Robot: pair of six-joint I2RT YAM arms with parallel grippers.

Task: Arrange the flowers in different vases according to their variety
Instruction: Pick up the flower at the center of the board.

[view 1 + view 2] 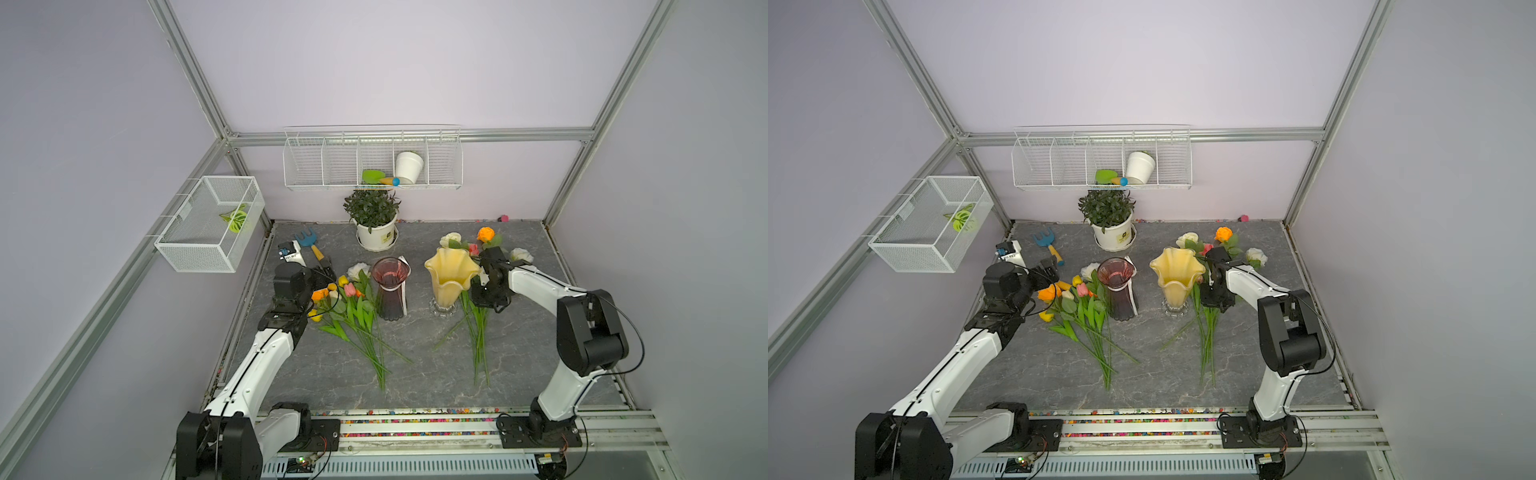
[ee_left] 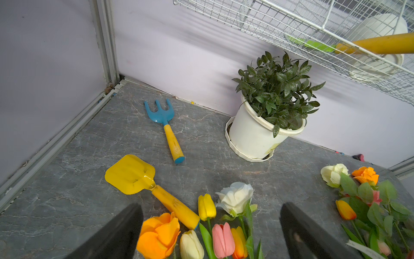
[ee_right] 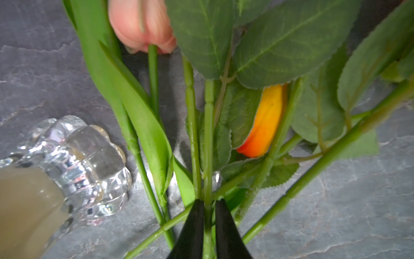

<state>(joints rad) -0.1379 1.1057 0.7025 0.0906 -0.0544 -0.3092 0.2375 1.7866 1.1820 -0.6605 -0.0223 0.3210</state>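
grey table (image 1: 415, 374) | pale yellow vase (image 1: 451, 274) upright mid-table, right of purple vase (image 1: 390, 291) - also upright | mixed bunch (image 1: 353, 307) lying just left of purple vase | second bunch (image 1: 478, 328) lying just right of yellow vase | left gripper (image 2: 210, 207) jaws wide apart over tulip heads (image 2: 223, 240), holding nothing | right gripper (image 3: 209, 204) pinched on one green stem (image 3: 208, 134) of second bunch

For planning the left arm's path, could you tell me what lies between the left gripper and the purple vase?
In both top views, a white rose, a yellow tulip and a pink tulip lie there.
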